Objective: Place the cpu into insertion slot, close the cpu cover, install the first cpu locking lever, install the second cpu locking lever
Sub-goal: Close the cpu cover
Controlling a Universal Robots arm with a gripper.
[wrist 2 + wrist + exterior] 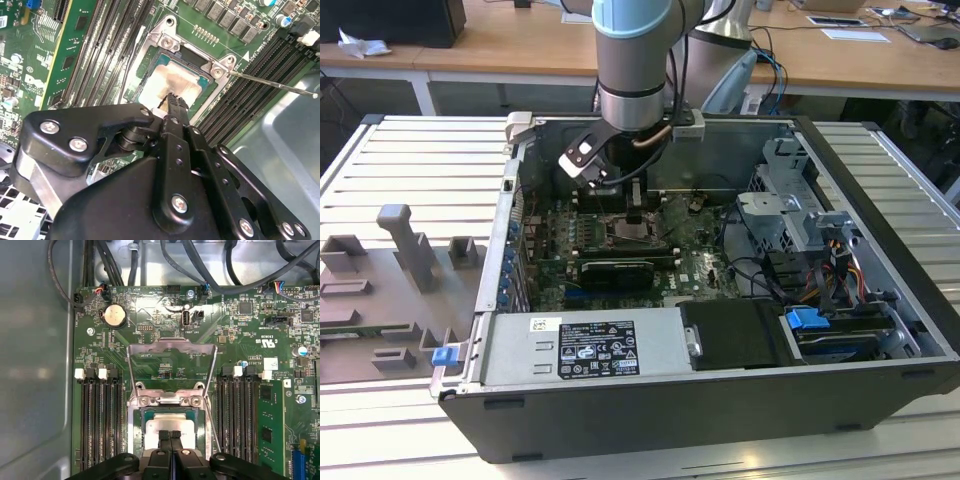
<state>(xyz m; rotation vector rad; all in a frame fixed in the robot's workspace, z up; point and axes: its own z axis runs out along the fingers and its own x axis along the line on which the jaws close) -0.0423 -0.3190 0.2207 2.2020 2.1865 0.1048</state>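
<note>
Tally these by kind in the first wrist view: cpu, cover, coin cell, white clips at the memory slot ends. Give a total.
cpu: 1
cover: 1
coin cell: 1
white clips: 4
Total: 7

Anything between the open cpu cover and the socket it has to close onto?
Yes: the gripper, tips down at the cpu seated in the insertion slot, sits where the raised cpu cover would land. Nothing else visible.
</note>
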